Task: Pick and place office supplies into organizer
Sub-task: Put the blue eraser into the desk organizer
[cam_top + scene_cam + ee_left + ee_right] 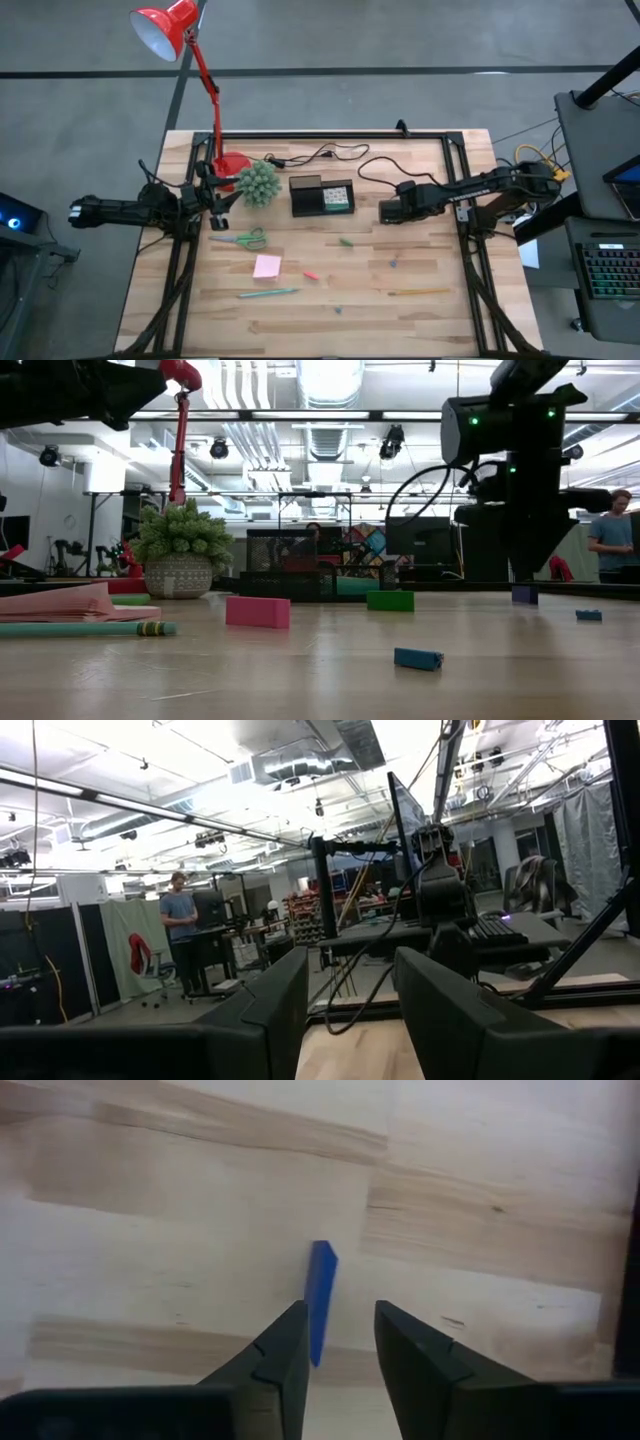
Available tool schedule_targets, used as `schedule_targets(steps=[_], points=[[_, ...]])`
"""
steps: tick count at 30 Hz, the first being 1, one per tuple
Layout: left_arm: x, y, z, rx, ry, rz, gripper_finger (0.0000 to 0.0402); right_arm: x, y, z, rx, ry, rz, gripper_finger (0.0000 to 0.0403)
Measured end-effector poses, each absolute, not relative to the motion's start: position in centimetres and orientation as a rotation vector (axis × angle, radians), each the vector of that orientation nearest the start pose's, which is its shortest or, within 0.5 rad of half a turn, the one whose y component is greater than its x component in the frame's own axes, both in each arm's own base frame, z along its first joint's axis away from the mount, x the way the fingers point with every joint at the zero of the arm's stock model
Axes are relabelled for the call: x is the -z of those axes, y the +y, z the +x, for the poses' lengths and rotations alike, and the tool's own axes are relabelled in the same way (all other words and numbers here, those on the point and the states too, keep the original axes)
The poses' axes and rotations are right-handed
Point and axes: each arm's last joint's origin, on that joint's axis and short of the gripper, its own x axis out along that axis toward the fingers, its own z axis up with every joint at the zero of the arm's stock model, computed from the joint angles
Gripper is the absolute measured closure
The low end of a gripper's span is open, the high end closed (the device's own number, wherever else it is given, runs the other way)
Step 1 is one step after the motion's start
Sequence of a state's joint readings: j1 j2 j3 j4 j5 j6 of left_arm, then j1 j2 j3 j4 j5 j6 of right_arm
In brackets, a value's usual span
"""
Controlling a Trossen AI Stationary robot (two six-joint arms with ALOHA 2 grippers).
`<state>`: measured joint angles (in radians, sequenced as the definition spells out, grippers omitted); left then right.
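Two arms over the table (300, 320), one per side. Left gripper (215, 205) waits by the lamp base (232, 163), fingers apart, holding nothing. Right gripper (340, 1345) points down at the wood just right of the organizer (322, 197), fingers parted, a blue piece (321, 1295) lying on the table between them, not gripped. Scissors (241, 240), pink pad (267, 266), pen (268, 294) and yellow stick (420, 293) lie spread across the front half, well apart, clear of the edges.

Overhead view looks straight down on the table (330, 300); low view skims level across it.
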<state>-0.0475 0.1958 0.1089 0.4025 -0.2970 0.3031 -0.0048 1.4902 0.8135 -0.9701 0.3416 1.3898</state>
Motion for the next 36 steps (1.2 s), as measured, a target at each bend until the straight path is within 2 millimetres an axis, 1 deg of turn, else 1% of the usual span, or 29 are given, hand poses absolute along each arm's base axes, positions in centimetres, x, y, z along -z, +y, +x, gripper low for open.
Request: schedule_targets(steps=[6,13,23,28,36], points=[[-22.3,0.4,10.1,-0.292,-0.271,0.245,0.0262,-15.9,-1.1,22.3,1.256,1.072,0.805,0.0282],[-22.3,0.4,10.1,-0.293,-0.271,0.245,0.0262,-15.8,-1.2,22.2,1.277,1.040,0.767,0.0273],[-22.3,0.4,10.1,-0.292,-0.271,0.245,0.0262,-15.7,-1.3,22.1,1.290,1.015,0.747,0.0280],[-22.3,0.4,10.1,-0.293,-0.271,0.245,0.0262,-15.0,-1.3,22.1,1.302,1.038,0.731,0.0274],[-22.3,0.4,10.1,-0.293,-0.271,0.245,0.0262,-13.7,-1.3,22.5,1.317,1.086,0.706,0.0270]])
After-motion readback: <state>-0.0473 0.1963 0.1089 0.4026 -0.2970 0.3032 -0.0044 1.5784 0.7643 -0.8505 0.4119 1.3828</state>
